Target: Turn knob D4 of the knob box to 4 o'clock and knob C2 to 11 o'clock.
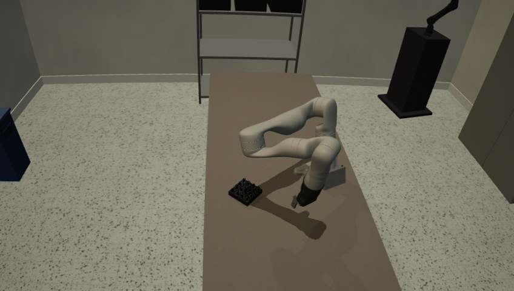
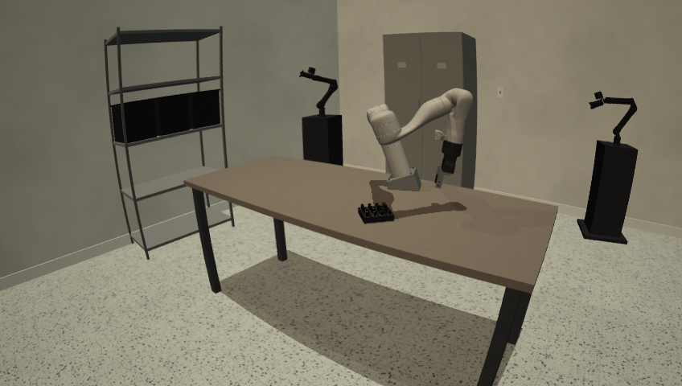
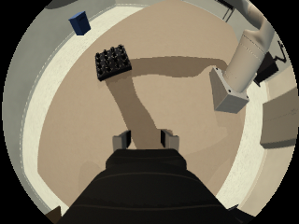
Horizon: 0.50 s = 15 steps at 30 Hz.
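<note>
The knob box (image 1: 243, 191) (image 2: 377, 213) (image 3: 112, 63) is a small black square box with rows of black knobs. It stands on the brown table (image 1: 252, 108) (image 2: 287, 186) near its left edge. The knobs' white lines and printed names are too small to read. My gripper (image 1: 294, 202) (image 2: 438, 180) (image 3: 146, 136) is open and empty. It hangs above the table, well to the right of the box in the top view. In the wrist view the box lies ahead and to the left of the fingers.
The arm's grey base (image 1: 335, 176) (image 2: 404, 182) (image 3: 226, 90) stands on the table by its right edge. A metal shelf rack (image 1: 248, 46) (image 2: 162, 133) stands beyond the table's far end. Black pedestals (image 1: 414, 71) (image 2: 607, 190) stand on the floor.
</note>
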### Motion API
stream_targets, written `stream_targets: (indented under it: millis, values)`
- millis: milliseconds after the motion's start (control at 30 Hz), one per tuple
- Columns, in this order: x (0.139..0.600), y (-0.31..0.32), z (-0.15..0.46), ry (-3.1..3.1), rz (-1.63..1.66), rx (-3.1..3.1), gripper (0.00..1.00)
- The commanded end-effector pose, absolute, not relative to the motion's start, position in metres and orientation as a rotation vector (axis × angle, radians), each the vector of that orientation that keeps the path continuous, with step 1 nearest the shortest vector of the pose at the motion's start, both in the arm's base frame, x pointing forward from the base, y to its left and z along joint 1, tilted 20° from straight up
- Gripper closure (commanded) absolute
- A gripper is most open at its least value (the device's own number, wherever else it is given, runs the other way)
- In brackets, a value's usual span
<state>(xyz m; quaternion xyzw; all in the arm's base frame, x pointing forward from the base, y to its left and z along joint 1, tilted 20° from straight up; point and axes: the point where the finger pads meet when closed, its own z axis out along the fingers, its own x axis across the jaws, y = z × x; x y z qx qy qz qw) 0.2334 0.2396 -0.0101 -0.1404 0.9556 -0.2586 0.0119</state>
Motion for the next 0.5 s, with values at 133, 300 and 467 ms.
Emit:
stream_targets:
  millis: [133,300,467]
  values:
    - [0.242,0.229,-0.004,2.995,-0.821,-0.351,0.00]
    - [0.242,0.229,-0.004,2.995,-0.821,-0.351,0.00]
    - [0.248,0.220,0.001,3.008,-0.836,-0.270,0.00]
